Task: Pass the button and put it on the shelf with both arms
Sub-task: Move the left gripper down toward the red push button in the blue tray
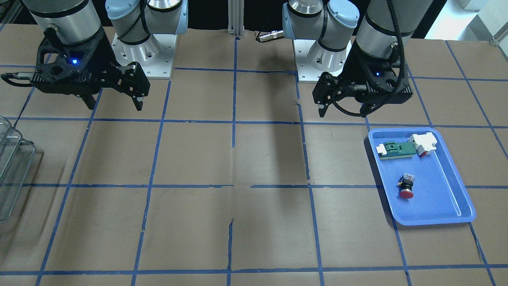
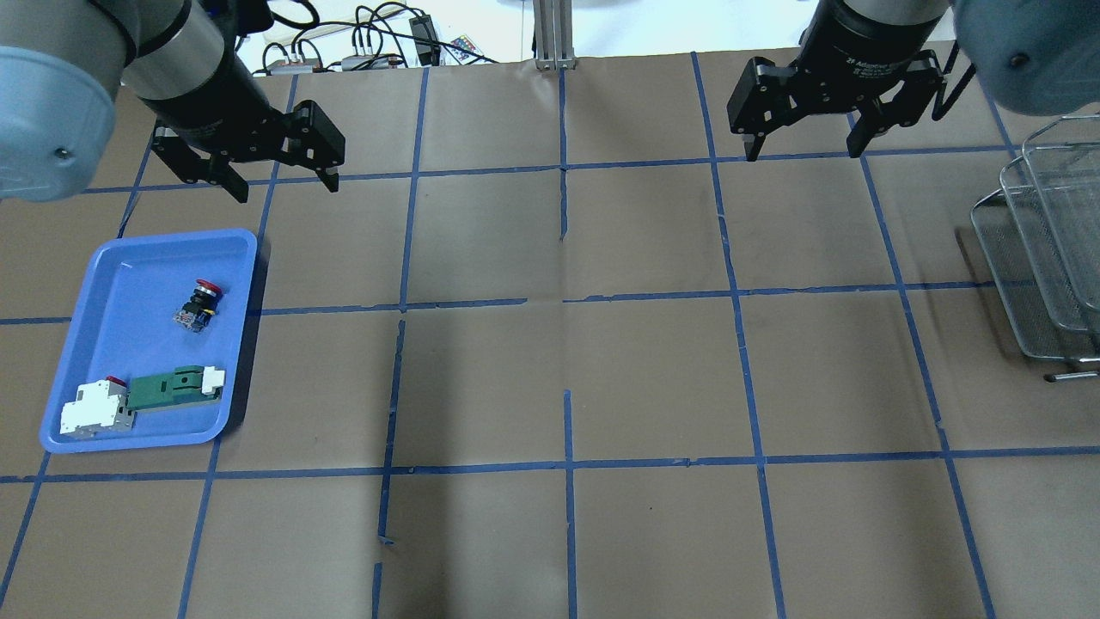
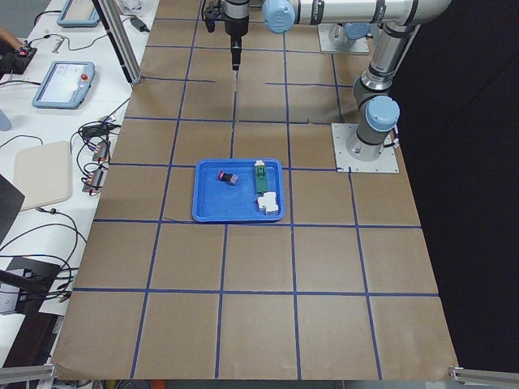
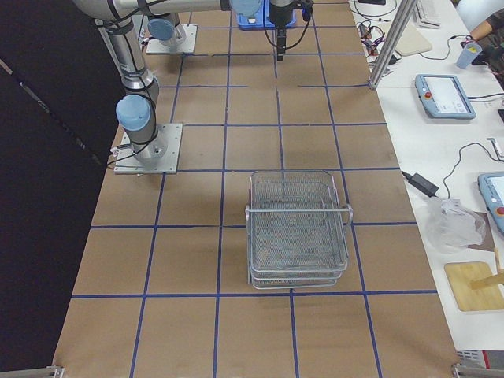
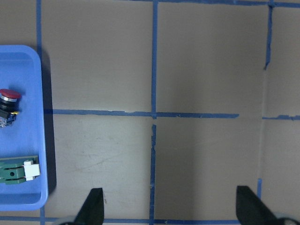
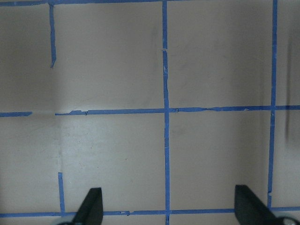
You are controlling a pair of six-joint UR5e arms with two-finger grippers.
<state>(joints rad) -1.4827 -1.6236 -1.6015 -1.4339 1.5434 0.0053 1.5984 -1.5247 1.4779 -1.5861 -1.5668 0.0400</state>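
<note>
The button [image 2: 199, 303], with its red cap and black body, lies on its side in the blue tray [image 2: 129, 443]. It also shows in the front view [image 1: 406, 188], the left side view [image 3: 225, 176] and the left wrist view [image 5: 7, 105]. My left gripper [image 2: 284, 182] hangs open and empty above the table, just beside the tray, toward the table's middle. My right gripper [image 2: 803, 155] hangs open and empty at the far right [image 1: 115, 107]. The wire-mesh shelf [image 2: 1044, 249] stands at the table's right end [image 4: 298, 228], apart from both grippers.
In the tray, a green-and-white flat part [image 2: 176, 387] lies against a white block with red [image 2: 94, 408], on the side nearer the robot. The table is brown paper with a blue tape grid. Both arm bases [image 1: 145, 51] sit at the robot's edge.
</note>
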